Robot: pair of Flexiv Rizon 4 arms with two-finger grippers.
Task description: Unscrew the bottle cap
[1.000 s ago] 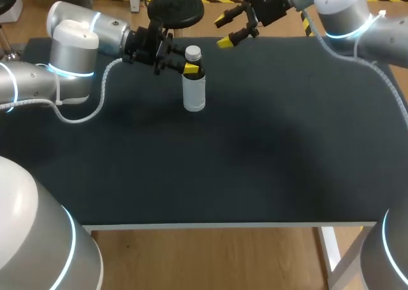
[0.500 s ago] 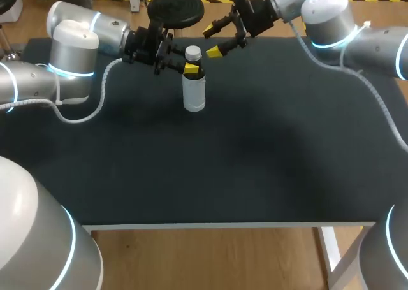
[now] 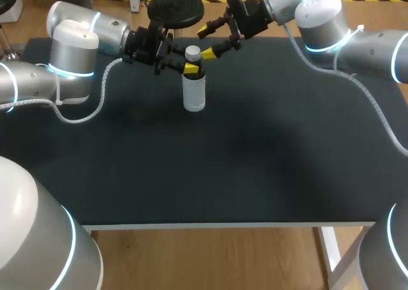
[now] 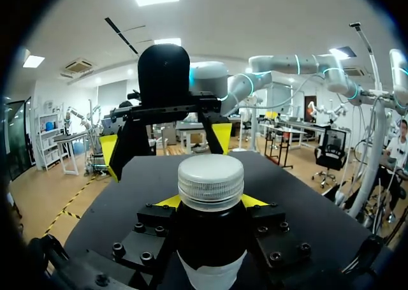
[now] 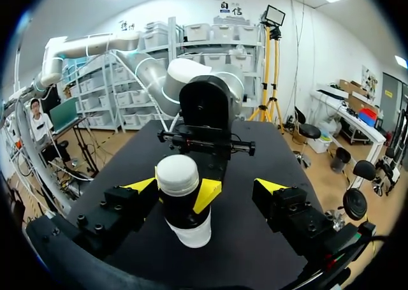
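A small bottle [image 3: 194,94] with a pale lower body, dark shoulder and white ribbed cap [image 3: 192,52] stands upright at the table's far middle. My left gripper [image 3: 188,68] comes in from the side and is shut on the dark shoulder just under the cap [image 4: 210,181], a yellow tip on either side of it. My right gripper [image 3: 206,42] hangs open at cap height on the far side. In its wrist view the cap [image 5: 177,174] lies between the wide-spread fingers of my right gripper [image 5: 206,186], close to one finger and touching neither.
The dark table top [image 3: 255,150] stretches toward me with nothing else on it. My left arm's cable [image 3: 95,105] loops over the table's left part. A black round stool seat [image 3: 176,8] sits just beyond the far edge.
My right gripper has swung left and down from beyond the far edge until its open fingers flank the cap. The left gripper and the bottle have stayed put.
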